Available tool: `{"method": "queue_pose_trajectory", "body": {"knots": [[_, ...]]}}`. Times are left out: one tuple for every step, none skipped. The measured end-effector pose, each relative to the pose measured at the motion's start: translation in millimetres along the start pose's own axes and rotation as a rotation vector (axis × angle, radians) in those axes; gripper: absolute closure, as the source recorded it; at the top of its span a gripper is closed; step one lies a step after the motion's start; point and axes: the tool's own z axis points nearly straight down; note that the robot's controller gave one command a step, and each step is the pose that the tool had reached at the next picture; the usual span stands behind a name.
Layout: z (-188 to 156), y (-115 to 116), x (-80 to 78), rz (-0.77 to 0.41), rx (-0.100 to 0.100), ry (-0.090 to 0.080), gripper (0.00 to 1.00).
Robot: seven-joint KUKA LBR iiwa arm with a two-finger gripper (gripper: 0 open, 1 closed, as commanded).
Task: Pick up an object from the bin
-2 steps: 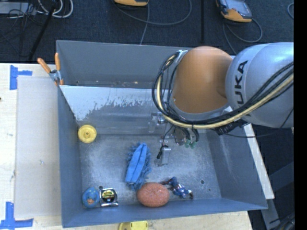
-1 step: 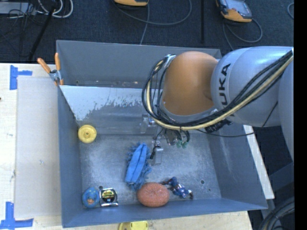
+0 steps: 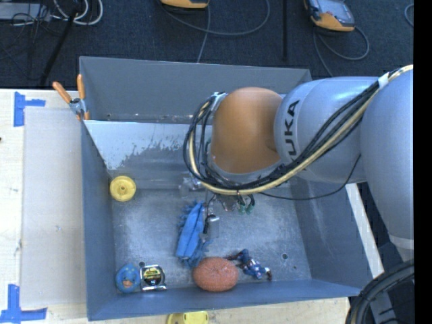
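The arm reaches in from the right of the frame, its orange-covered wrist and looped cables hanging over the middle of the grey bin (image 3: 94,181). Under that cover the gripper (image 3: 210,219) pokes out just below the centre of the frame, and whether it is spread or pressed together cannot be told from here. It sits right at the upper end of a long blue object (image 3: 190,233), which lies tilted on the bin floor at lower centre, running down and slightly left; whether the two touch is not clear. Just below the blue object's lower end rests a reddish-brown oval lump (image 3: 216,274), with a small blue and dark toy (image 3: 250,264) beside it to the right. In the lower left corner lie a yellow tape measure (image 3: 152,277) and a round blue thing (image 3: 127,278), touching. A yellow disc (image 3: 122,188) sits apart at the left
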Motion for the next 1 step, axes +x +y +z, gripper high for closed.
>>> {"method": "queue_pose_trajectory", "body": {"knots": [[39.8, 16.2, -38.7, -0.098, -0.002, -0.002, 1.00]]}}
